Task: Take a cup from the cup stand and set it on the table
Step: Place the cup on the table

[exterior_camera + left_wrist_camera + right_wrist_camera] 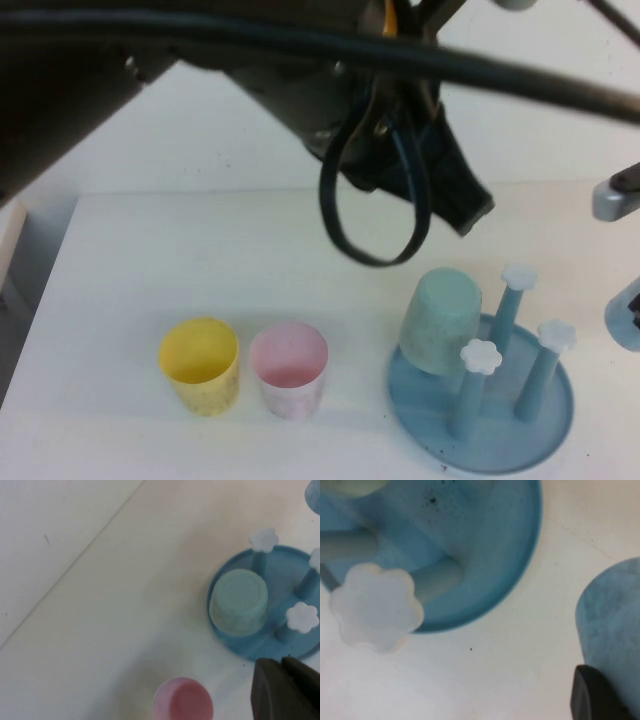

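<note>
The light blue cup [615, 625] is just to the right of the cup stand [510, 555], over the table [150, 280]. It shows at the right edge of the high view [626, 315]. My right gripper [618, 198] is there; one dark finger [595, 695] presses against the cup's side and the other is hidden. I cannot tell whether the cup rests on the table. My left gripper [281, 664] hangs shut and empty high above the table. A pale green cup [440, 320] sits upside down on one peg of the stand [540, 440].
A yellow cup [200, 365] and a pink cup [288, 370] stand upright side by side on the table left of the stand. Three bare pegs with white flower caps [480, 355] rise from the stand. The left arm and its cables [375, 200] hang high across the back.
</note>
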